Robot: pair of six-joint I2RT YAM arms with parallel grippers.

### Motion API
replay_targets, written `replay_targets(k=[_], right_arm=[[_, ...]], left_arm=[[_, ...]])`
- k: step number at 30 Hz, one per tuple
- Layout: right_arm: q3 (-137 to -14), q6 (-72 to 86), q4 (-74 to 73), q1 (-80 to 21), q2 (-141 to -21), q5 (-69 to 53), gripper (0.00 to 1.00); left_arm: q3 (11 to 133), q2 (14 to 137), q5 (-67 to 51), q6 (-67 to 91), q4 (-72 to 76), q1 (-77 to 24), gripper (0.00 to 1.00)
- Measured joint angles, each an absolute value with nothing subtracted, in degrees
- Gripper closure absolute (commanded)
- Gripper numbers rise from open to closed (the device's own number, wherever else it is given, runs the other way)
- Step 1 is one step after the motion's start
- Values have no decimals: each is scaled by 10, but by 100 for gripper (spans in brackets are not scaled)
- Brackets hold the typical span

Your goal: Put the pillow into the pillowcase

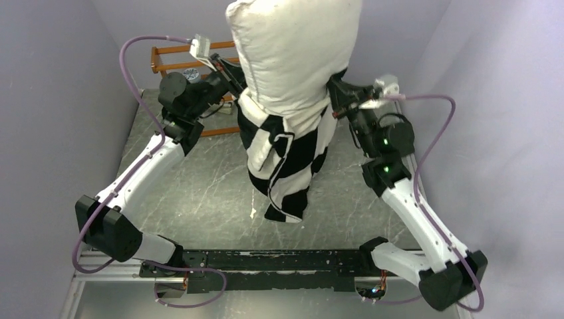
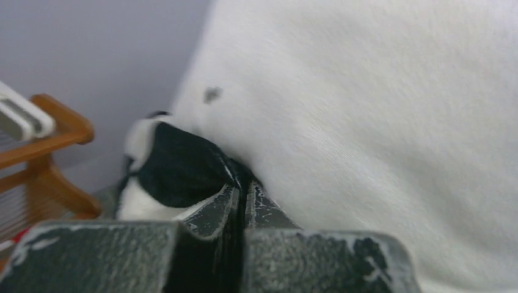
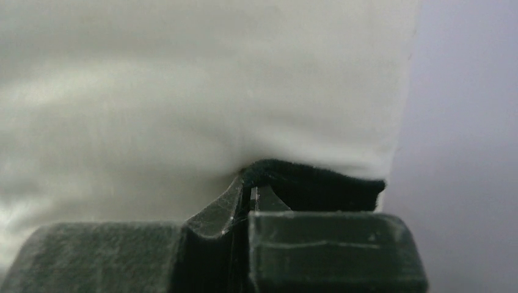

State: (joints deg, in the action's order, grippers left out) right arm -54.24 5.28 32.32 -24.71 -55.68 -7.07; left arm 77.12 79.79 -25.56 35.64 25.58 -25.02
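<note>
The white pillow (image 1: 292,50) stands upright, its lower end sunk in the black-and-white checkered pillowcase (image 1: 289,166), which hangs down to the table. My left gripper (image 1: 238,88) is shut on the pillowcase rim at the pillow's left side. My right gripper (image 1: 334,93) is shut on the rim at the right side. In the left wrist view the gripper (image 2: 244,186) pinches black plush of the pillowcase (image 2: 177,168) against the pillow (image 2: 366,122). In the right wrist view the gripper (image 3: 251,183) pinches a black fold of the pillowcase (image 3: 317,183) under the pillow (image 3: 201,91).
An orange wooden rack (image 1: 174,63) stands at the back left behind my left arm, also seen as the rack (image 2: 43,146) in the left wrist view. Grey walls close in on both sides of the dark marbled table (image 1: 199,186).
</note>
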Motion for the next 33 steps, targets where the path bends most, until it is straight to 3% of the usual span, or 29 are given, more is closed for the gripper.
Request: replay_targets(k=[5, 8, 12, 17, 25, 28, 33], right_arm=[[-681, 39, 250, -236, -659, -35, 100], [-676, 65, 245, -224, -643, -61, 100], [-581, 118, 349, -230, -573, -95, 100], [-664, 125, 363, -233, -638, -94, 100], [-646, 105, 386, -219, -676, -117, 100], [-631, 105, 406, -222, -670, -148, 100], [-497, 76, 474, -223, -567, -163, 100]], left_arm=[[755, 786, -240, 306, 278, -359, 95], [721, 741, -242, 256, 283, -409, 95], [701, 709, -206, 244, 308, -376, 95], [767, 766, -150, 283, 317, -289, 95], [668, 710, -183, 228, 367, -449, 95], [668, 696, -206, 207, 364, -429, 95], [714, 733, -288, 205, 381, -340, 95]])
